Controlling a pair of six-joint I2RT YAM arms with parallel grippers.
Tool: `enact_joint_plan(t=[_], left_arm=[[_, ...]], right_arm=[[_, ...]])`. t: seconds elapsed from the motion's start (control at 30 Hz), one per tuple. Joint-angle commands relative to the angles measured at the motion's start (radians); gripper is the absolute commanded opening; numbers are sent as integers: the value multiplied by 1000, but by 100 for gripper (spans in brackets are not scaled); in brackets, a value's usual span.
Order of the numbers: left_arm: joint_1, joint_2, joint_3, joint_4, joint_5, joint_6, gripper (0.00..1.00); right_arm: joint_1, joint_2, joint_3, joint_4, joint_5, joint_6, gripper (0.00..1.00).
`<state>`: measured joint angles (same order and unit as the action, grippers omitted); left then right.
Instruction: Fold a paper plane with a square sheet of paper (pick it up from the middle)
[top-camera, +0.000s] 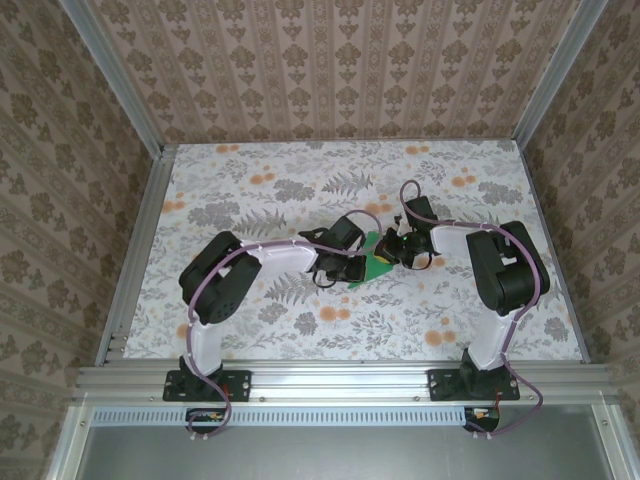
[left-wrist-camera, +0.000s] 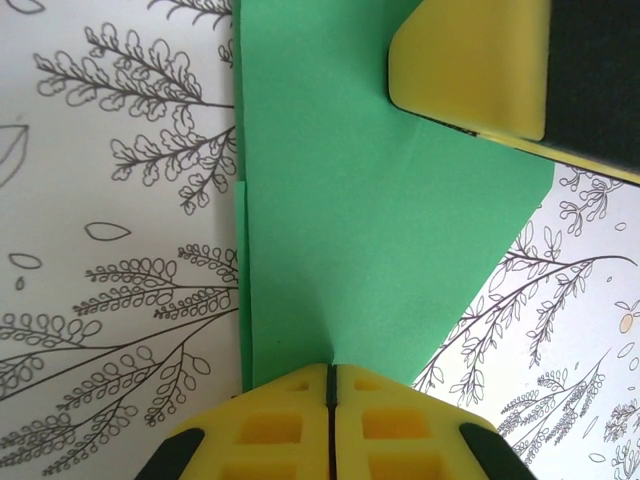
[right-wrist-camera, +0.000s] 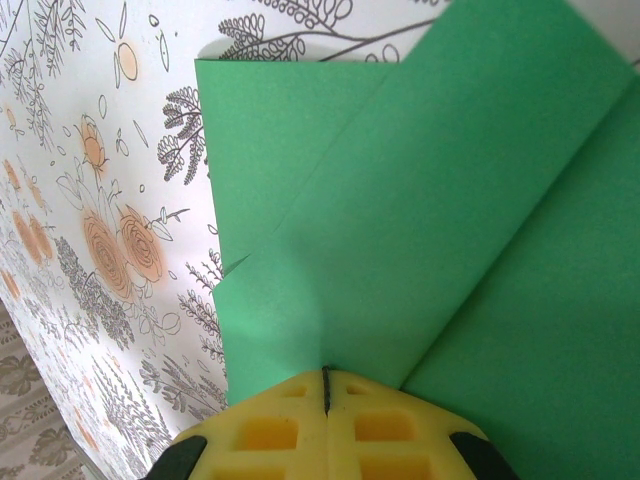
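The square sheet of paper (top-camera: 377, 262) is bright green and lies folded into overlapping layers with a slanted edge at mid-table, between both grippers. My left gripper (top-camera: 358, 263) comes at it from the left. In the left wrist view its yellow fingers are shut (left-wrist-camera: 332, 380) on the near edge of the sheet (left-wrist-camera: 360, 220), where the paper puckers. A yellow finger (left-wrist-camera: 470, 70) of the right gripper rests on the sheet's far part. My right gripper (top-camera: 391, 252) is shut (right-wrist-camera: 326, 382) on a layer of the sheet (right-wrist-camera: 400, 200), beside a long crease. The paper plane is this sheet, partly folded.
The floral tabletop (top-camera: 300, 170) spreads around the paper on all sides. Aluminium rails (top-camera: 135, 260) border it left, right and front, and wallpapered walls rise behind them. Both arms bend inward over the middle.
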<state>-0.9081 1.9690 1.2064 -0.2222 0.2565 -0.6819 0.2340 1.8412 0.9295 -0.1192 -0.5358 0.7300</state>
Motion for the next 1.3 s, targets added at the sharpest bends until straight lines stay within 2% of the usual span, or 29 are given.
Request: enact_joint_plan(t=[0.0,0.5,1.27], left_arm=[[0,-5,-66,-134,-18,-23,7],[-2,-61,13,-119,44,-8,10],[-2,-59,-41,-216,6,-35,10]], right_arm=[[3,63,-21,-77,105,-1,5],[2,65,-23,-78,97,-3,5],[1,71,-20,-77,97,-6,5]])
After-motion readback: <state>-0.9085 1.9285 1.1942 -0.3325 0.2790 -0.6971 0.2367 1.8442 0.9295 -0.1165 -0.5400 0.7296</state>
